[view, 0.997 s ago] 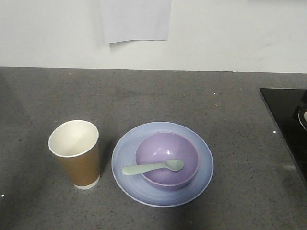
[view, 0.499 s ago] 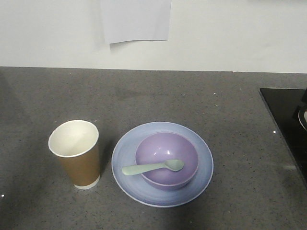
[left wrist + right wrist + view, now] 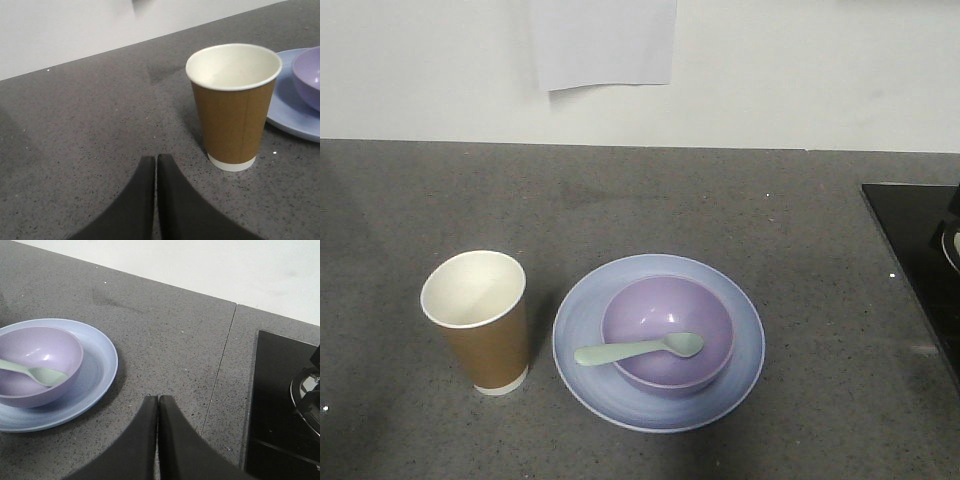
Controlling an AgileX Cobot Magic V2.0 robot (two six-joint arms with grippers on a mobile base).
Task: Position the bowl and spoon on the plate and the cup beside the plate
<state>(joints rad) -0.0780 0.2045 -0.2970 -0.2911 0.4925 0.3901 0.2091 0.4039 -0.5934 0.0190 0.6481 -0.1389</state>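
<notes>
The pale blue plate (image 3: 582, 330) lies on the grey counter with the purple bowl (image 3: 660, 310) standing on it. The mint-green spoon (image 3: 638, 349) rests across the bowl, head inside, handle over the left rim. The brown paper cup (image 3: 480, 322) stands upright just left of the plate. In the left wrist view my left gripper (image 3: 156, 158) is shut and empty, near and left of the cup (image 3: 232, 107). In the right wrist view my right gripper (image 3: 158, 397) is shut and empty, right of the plate (image 3: 102, 360) and bowl (image 3: 37, 365). Neither gripper appears in the front view.
A black cooktop (image 3: 920, 250) lies at the counter's right edge, with a metal pot (image 3: 309, 397) on it. A white wall runs behind the counter, with a sheet of paper (image 3: 605, 40) hanging on it.
</notes>
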